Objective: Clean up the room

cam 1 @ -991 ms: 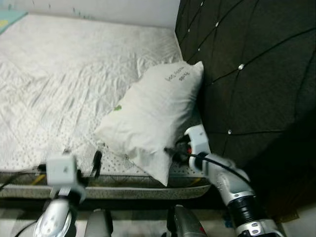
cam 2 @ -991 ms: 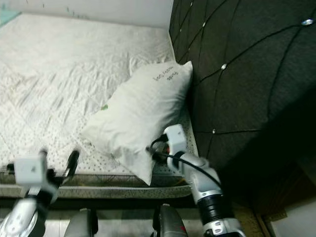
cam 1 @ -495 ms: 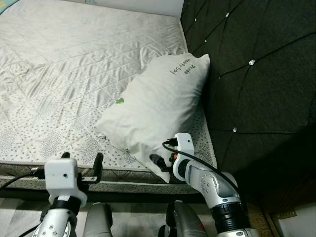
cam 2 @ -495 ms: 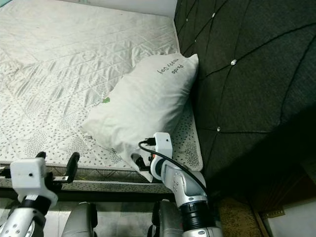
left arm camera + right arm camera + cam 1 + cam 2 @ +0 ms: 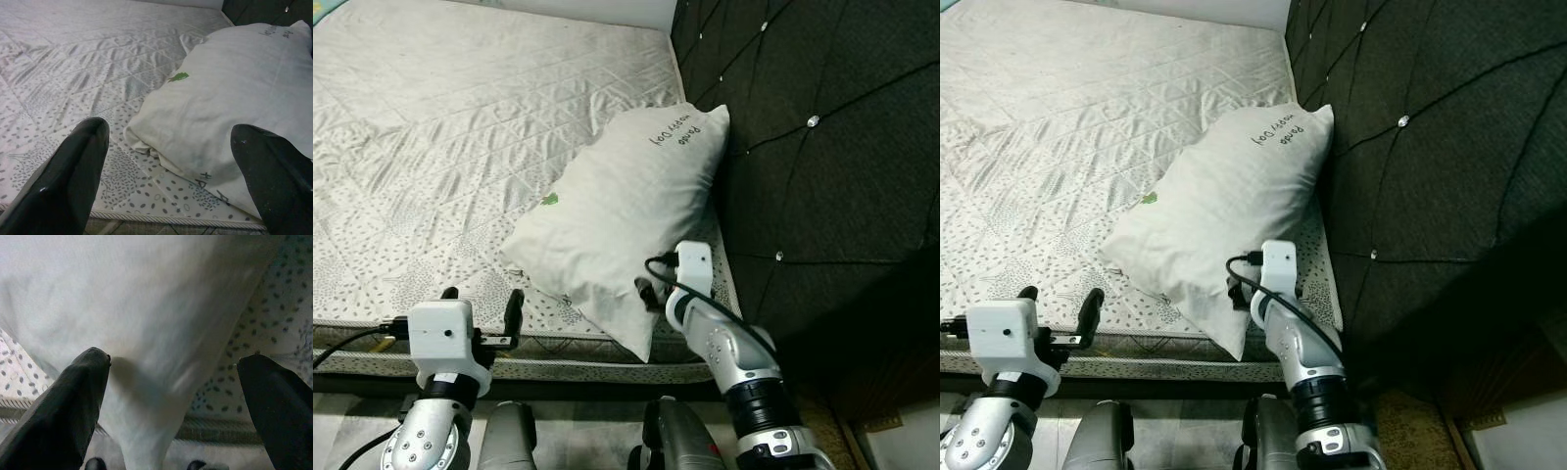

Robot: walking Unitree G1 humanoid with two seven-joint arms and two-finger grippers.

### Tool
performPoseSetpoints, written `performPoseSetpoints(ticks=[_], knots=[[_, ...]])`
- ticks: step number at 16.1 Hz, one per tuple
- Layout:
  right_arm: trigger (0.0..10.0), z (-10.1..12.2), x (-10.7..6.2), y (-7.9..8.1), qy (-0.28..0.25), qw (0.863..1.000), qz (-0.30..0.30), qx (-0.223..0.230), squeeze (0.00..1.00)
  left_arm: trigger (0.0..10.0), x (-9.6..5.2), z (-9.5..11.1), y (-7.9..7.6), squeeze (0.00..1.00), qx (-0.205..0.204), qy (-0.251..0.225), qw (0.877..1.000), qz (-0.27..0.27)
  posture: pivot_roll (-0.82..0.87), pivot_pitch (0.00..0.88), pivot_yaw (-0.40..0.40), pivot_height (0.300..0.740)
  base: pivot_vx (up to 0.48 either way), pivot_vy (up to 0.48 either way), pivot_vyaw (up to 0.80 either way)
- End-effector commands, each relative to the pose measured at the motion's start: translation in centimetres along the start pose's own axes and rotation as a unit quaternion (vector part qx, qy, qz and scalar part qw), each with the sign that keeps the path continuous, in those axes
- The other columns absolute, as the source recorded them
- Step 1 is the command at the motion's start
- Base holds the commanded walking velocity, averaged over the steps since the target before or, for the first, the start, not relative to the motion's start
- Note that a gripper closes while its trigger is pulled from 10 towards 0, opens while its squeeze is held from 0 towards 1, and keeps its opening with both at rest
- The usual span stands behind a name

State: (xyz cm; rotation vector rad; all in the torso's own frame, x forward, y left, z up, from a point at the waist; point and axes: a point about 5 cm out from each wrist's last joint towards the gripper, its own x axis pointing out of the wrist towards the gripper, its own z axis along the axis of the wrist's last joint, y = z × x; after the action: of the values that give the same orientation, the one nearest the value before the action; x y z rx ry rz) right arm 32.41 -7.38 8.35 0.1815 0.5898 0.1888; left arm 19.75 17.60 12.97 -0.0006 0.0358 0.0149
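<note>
A white pillow (image 5: 626, 211) with dark lettering and a small green mark lies on the quilted mattress (image 5: 450, 127), its far end propped against the black headboard. My right gripper (image 5: 644, 294) is at the pillow's near lower corner, by the mattress edge. In the right wrist view this gripper (image 5: 173, 406) is open, with the pillow's corner (image 5: 146, 333) hanging between the two black fingers. My left gripper (image 5: 481, 305) hovers open above the mattress's front edge, to the left of the pillow. In the left wrist view the pillow (image 5: 234, 98) lies ahead of its spread fingers (image 5: 63, 186).
The black tufted headboard (image 5: 822, 127) with shiny studs stands along the right side, close beside my right arm. The mattress's piped front edge (image 5: 568, 367) runs just below both grippers. A pale wall (image 5: 597, 8) borders the bed's far side.
My right gripper has moved down and forward onto the pillow's lower corner. The left gripper has barely moved. The head camera tilted a second ago, then held still.
</note>
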Motion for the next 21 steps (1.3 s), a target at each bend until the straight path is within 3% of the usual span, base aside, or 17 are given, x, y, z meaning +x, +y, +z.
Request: performPoseSetpoints(ticks=[1,3,5,7,10,12,13,14,18,21], knots=[[10.0,-0.4,0.1,-0.2,0.008,1.0,-0.006,-0.002,0.0,10.0,-0.1,0.1,-0.2,0.0,-0.009,0.002,1.0,-0.007,0.1,0.163,-0.14,0.635,0.0,0.0,0.0],[10.0,-0.9,0.4,0.3,0.006,1.0,-0.004,0.015,0.0,10.0,0.0,0.2,-0.2,0.0,-0.007,0.002,1.0,-0.009,0.11,0.165,-0.131,0.635,0.0,0.0,0.0],[10.0,-1.3,0.9,1.9,-0.026,0.999,0.004,0.032,0.0,10.0,0.2,0.3,-0.1,0.0,-0.004,0.0,1.0,-0.011,0.13,0.17,-0.122,0.635,0.0,0.0,0.0],[10.0,-1.9,1.3,3.3,-0.019,0.999,0.01,0.049,0.0,10.0,0.2,0.5,0.1,0.0,-0.002,-0.002,1.0,-0.011,0.14,0.176,-0.117,0.635,0.0,0.0,0.0],[10.0,-2.4,1.8,5.7,-0.011,1.0,0.024,0.013,0.0,10.0,0.4,0.6,0.3,0.0,-0.001,-0.002,1.0,-0.01,0.14,0.179,-0.112,0.635,0.0,0.0,0.0],[9.8,-2.3,2.0,6.8,-0.01,0.999,0.037,0.013,0.0,10.0,0.6,0.9,0.0,0.0,-0.003,-0.005,1.0,-0.013,0.15,0.181,-0.106,0.635,0.0,0.0,0.0],[8.9,-2.1,2.1,7.2,-0.013,0.999,0.048,0.02,0.0,10.0,0.8,1.0,0.0,0.0,-0.003,-0.007,1.0,-0.015,0.15,0.182,-0.103,0.635,0.0,0.0,0.0],[0.4,-1.5,2.3,7.5,-0.023,0.998,0.061,0.012,0.0,10.0,0.9,1.1,-0.1,0.0,-0.004,-0.009,1.0,-0.019,0.15,0.181,-0.1,0.635,0.0,0.0,0.0],[0.0,3.7,2.3,9.0,-0.11,0.985,0.135,0.001,0.0,10.0,1.5,1.4,0.4,0.0,-0.006,-0.017,1.0,-0.013,0.16,0.171,-0.103,0.635,0.0,0.0,0.0],[0.0,4.9,2.3,9.5,-0.127,0.982,0.138,0.009,0.0,10.0,1.6,1.5,0.4,0.0,-0.007,-0.019,1.0,-0.011,0.17,0.165,-0.113,0.635,0.0,0.0,0.0]])
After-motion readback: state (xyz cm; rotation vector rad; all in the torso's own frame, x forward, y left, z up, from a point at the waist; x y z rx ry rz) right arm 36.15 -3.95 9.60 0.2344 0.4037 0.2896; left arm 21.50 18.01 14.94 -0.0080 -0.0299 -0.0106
